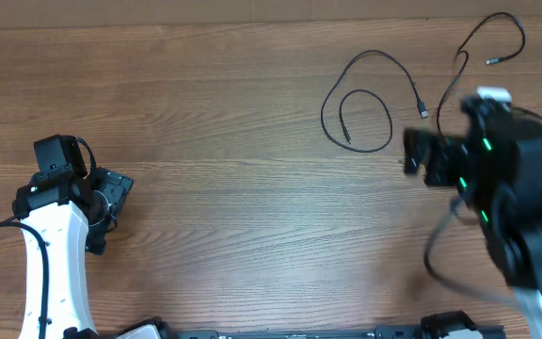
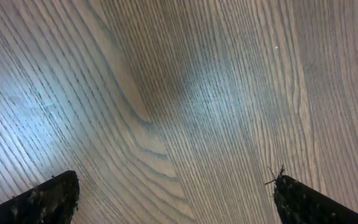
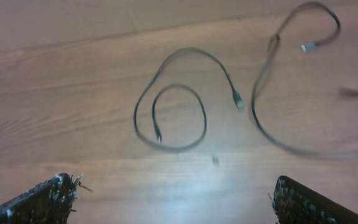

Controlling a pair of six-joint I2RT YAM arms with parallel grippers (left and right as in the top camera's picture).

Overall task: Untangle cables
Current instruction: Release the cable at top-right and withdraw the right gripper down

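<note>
Two thin black cables lie apart on the wooden table at the far right. One cable (image 1: 360, 104) is curled into a loose spiral, with a small plug end near its right side. It also shows in the right wrist view (image 3: 179, 118). The other cable (image 1: 492, 38) curves along the far right edge with a silvery plug, and it shows in the right wrist view (image 3: 272, 81) too. My right gripper (image 1: 414, 155) is open and empty, just right of and nearer than the curled cable; its fingertips (image 3: 176, 199) frame bare table. My left gripper (image 1: 109, 198) is open and empty (image 2: 176, 199) at the far left, away from the cables.
The wooden table (image 1: 243, 141) stretches between the two arms. A thick black robot wire (image 1: 440, 235) hangs by the right arm. The table's far edge runs along the top of the overhead view.
</note>
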